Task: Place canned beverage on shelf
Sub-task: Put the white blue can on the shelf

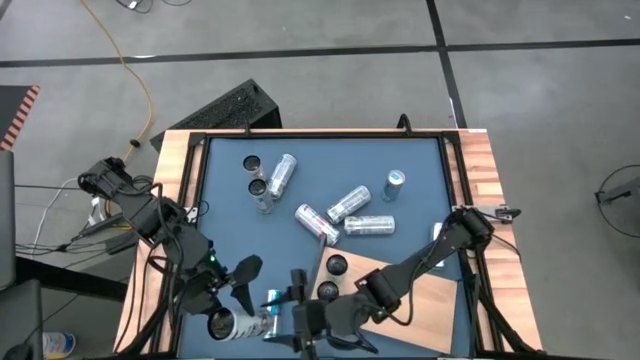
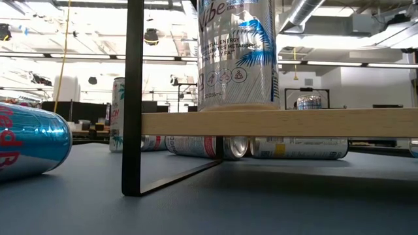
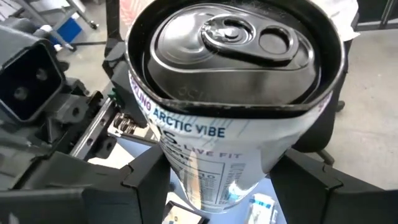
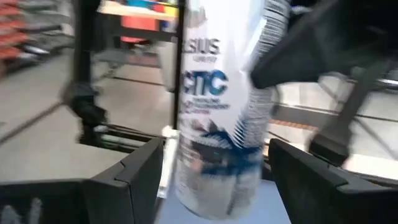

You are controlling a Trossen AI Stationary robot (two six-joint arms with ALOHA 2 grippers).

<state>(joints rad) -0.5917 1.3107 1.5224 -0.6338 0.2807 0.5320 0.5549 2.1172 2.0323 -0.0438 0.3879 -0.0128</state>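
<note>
A white and blue can (image 3: 230,81) hangs above the table's near edge, its top toward my left wrist camera, with my left gripper (image 1: 240,300) shut on it. My right gripper (image 1: 295,318) is open. Its fingers stand on either side of the same can (image 4: 217,124) with small gaps. The shelf (image 1: 420,290), a light wooden board on a black metal frame (image 2: 134,98), stands at the near right. Two cans (image 1: 335,265) stand upright on it near its left edge; one (image 2: 238,52) shows in the low view. My left gripper pinches the can's side wall (image 3: 180,168) between its two fingers, below the top rim. The fingers (image 3: 149,186) run roughly along the can's length, slanting a little downward. The can is lifted clear of the table and tilted, top end toward the wrist.
Several cans lie on the blue-grey tabletop around the middle (image 1: 348,203), and upright ones stand at the far left (image 1: 252,163) and far right (image 1: 395,182). A red and blue can (image 2: 26,140) lies near the low camera. Wooden rails (image 1: 485,180) border the table.
</note>
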